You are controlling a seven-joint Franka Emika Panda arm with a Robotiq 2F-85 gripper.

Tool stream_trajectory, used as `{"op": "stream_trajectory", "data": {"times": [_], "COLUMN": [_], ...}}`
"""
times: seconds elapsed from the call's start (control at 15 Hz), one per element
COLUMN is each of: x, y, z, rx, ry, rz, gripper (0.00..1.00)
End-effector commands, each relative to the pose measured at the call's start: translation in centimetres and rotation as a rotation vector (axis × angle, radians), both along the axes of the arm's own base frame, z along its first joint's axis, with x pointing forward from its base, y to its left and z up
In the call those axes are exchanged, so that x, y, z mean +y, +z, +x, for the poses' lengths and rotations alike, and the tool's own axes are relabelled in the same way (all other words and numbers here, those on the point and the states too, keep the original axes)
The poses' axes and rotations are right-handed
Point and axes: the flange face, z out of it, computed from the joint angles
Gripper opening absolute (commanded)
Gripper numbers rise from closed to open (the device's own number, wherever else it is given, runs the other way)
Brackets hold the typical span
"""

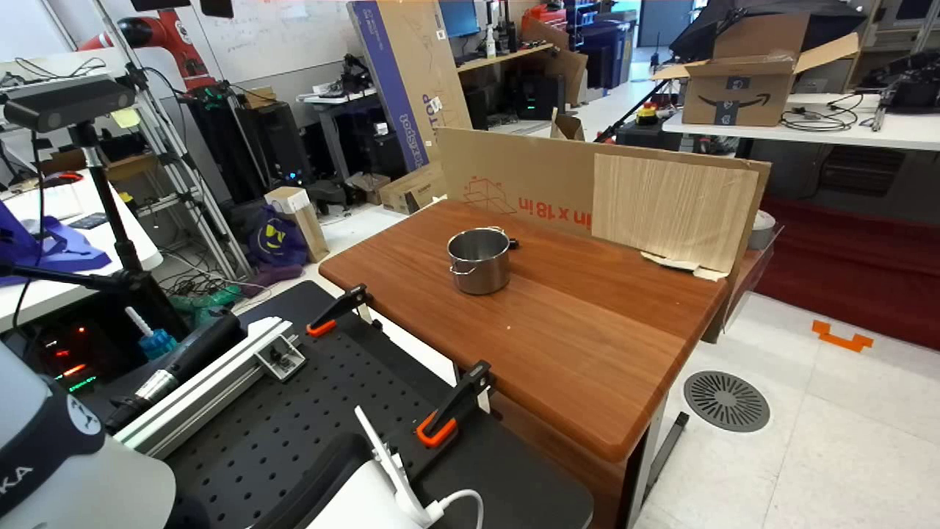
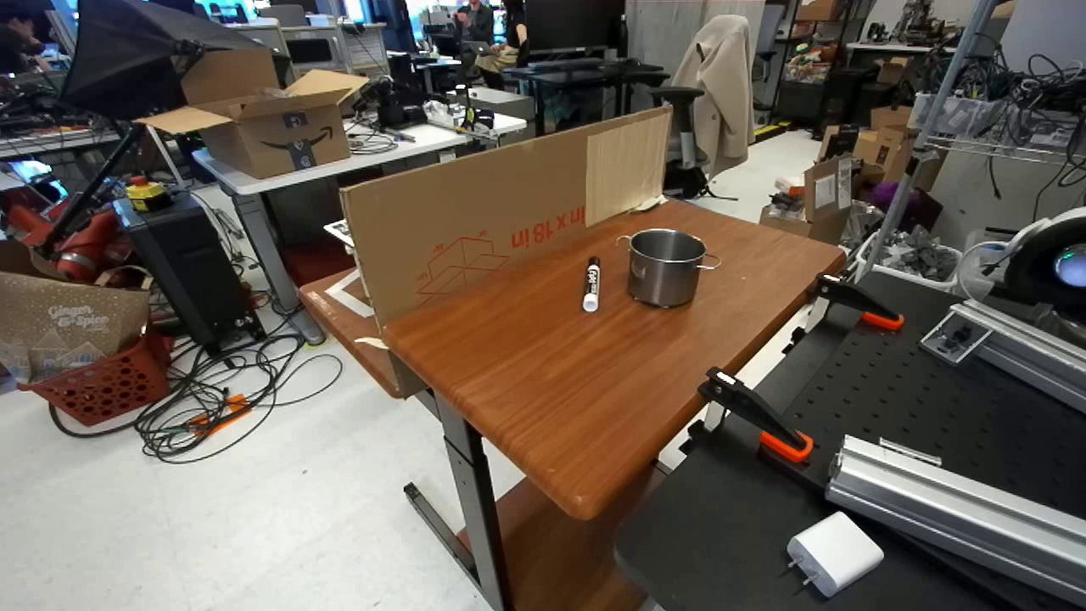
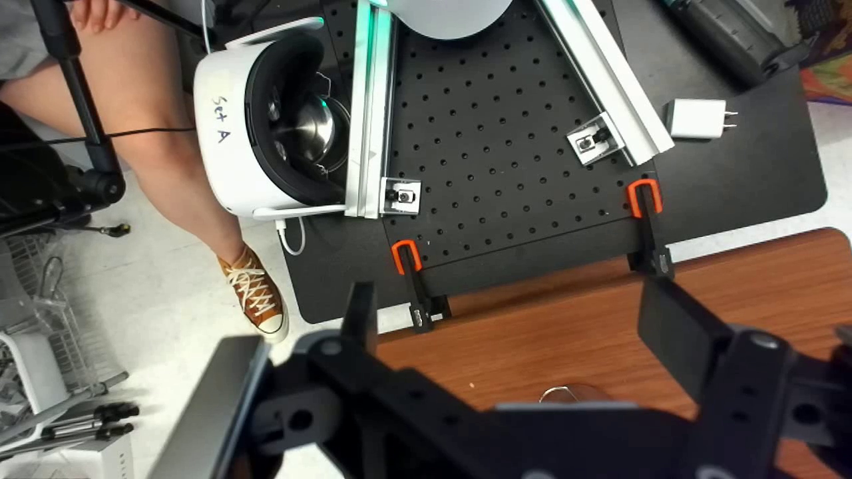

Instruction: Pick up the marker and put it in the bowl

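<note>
Wood-grain tabletop (image 2: 526, 373) backed by cardboard sheet (image 2: 484, 204) | marker (image 2: 591, 284) lies near steel bowl (image 2: 662, 276), gap between | fingers (image 3: 680, 336) spread wide apart, wrist view

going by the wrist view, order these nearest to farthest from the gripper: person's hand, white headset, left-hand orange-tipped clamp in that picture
Apparent order from the gripper in the wrist view:
1. Orange-tipped clamp, seen between the open fingers.
2. White headset, upper left, past the clamp.
3. Person's hand, at the top edge, far left.
</note>
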Motion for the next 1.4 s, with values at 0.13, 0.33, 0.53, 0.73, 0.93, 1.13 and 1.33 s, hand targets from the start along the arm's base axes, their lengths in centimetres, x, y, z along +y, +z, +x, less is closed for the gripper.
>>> {"op": "stream_trajectory", "data": {"times": [0.13,0.33,0.53,0.73,0.93,1.13,1.33], "x": [0.0,-0.1,0.1,0.9,1.8,2.1,1.9], "y": [0.0,0.1,0.0,-0.5,-1.4,-2.3,-3.5], "z": [0.0,1.5,3.6,6.3,9.4,12.7,16.1], "rx": [0.001,-0.027,-0.087,-0.156,-0.214,-0.251,-0.256], "ry": [0.000,-0.038,-0.091,-0.152,-0.218,-0.292,-0.360], "rz": [0.000,0.032,0.063,0.094,0.132,0.170,0.206], "gripper": [1.00,1.00,1.00,1.00,1.00,1.00,1.00]}}
